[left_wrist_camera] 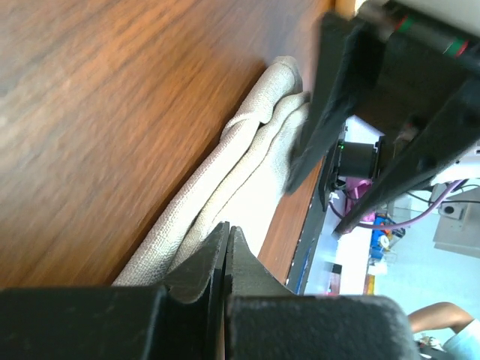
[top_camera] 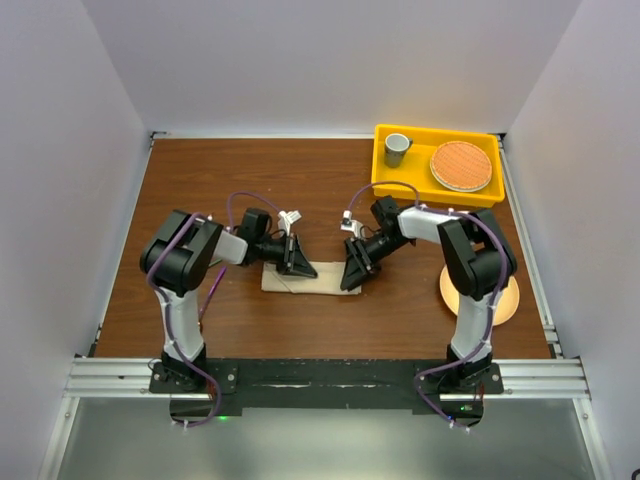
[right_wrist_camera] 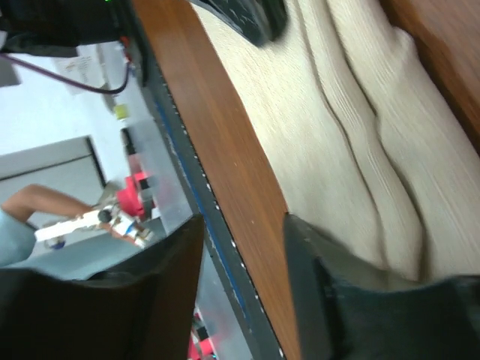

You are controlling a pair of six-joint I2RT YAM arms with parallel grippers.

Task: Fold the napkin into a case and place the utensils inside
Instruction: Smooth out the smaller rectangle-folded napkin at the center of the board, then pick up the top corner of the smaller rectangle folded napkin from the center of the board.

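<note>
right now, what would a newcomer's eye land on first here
The left gripper and right gripper meet mid-table over the folded beige napkin, the left shut at one end, the right open at the other. Next, the bright yellow bin in the back right corner.

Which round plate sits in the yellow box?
The darker orange round plate, beside the grey cup in the yellow plastic bin. The paler peach plate lies on the wooden table instead.

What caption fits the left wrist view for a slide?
Left gripper, jaws shut, over the folded napkin on the wood table.
</note>
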